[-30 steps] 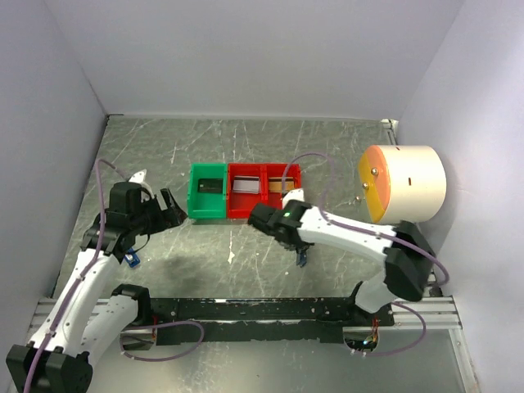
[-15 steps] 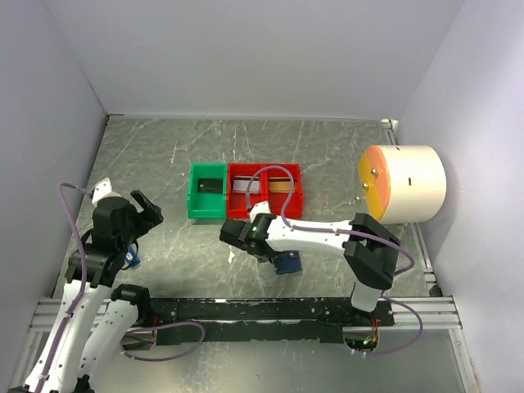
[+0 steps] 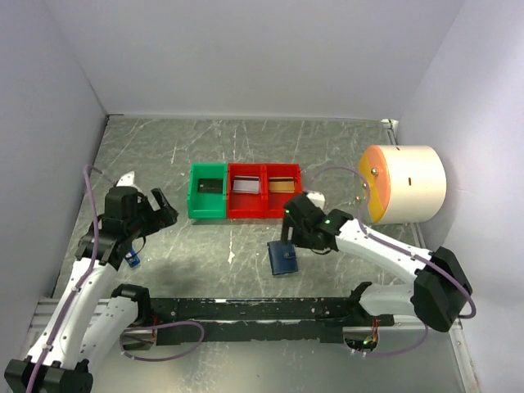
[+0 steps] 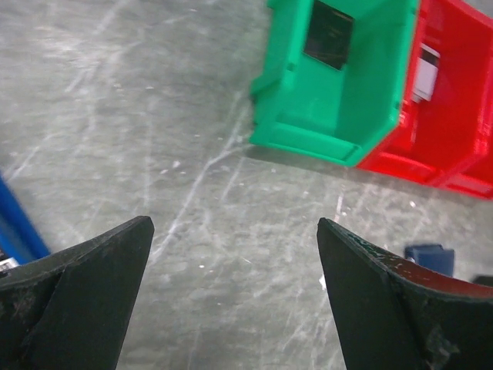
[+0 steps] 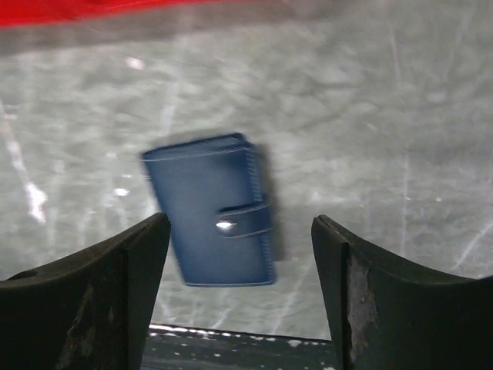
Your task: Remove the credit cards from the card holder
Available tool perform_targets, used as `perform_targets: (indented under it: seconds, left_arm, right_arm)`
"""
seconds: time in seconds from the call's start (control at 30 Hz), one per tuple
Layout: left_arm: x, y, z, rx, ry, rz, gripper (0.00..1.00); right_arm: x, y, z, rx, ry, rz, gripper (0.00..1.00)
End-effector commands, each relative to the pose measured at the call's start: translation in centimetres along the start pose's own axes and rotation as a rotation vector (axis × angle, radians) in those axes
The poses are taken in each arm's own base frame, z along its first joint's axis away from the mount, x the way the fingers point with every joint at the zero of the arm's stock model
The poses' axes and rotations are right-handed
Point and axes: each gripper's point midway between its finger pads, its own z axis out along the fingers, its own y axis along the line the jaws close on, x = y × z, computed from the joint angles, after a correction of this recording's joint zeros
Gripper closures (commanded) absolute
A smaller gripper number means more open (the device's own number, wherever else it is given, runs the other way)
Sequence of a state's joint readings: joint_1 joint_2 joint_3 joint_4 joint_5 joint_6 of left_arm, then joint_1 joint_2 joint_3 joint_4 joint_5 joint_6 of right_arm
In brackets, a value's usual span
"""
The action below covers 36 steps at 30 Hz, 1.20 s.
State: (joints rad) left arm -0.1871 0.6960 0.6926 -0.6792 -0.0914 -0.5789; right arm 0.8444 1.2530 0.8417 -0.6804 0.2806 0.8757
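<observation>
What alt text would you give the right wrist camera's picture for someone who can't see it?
A closed navy card holder lies, blurred, on the grey scratched table, framed between the two dark fingers of the open right gripper. A red bin shows along the top edge.

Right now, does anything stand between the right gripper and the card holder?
Nothing visible does. The card holder lies shut on the bare table, apart from the bins. The right gripper hangs open over it, with a finger on either side in the wrist view.
</observation>
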Motion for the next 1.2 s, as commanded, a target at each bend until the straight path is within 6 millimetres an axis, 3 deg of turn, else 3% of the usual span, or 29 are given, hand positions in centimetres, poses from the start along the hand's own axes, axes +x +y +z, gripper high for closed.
perform_targets:
  seconds: [0.0,0.27,0.63,0.8,0.97,1.17]
  left_arm:
    - [0.5,-5.1,-0.3,0.287,0.060,0.088,0.00]
    - [6.2,-10.2,0.1,0.590,0.337,-0.145,0.06]
    - [13.5,-14.0,0.6,0.572,0.464,-0.097,0.14]
    - [16.7,-15.2,1.0,0.530,0.504,-0.068,0.23]
    - [19.7,-16.0,1.7,0.491,0.536,-0.024,0.29]
    - [22.4,-17.6,2.7,0.439,0.564,0.056,0.36]
  right_arm:
    - [2.2,-1.3,2.0,-0.113,0.109,0.087,0.27]
    - [5.5,-2.0,4.5,-0.176,0.216,0.147,0.37]
    - [8.1,2.5,4.7,-0.431,0.319,0.092,0.47]
    - [7.7,4.0,4.4,-0.424,0.309,0.037,0.48]
    - [5.9,2.6,4.2,-0.281,0.227,0.047,0.42]
    - [4.4,1.9,2.5,-0.180,0.149,-0.008,0.46]
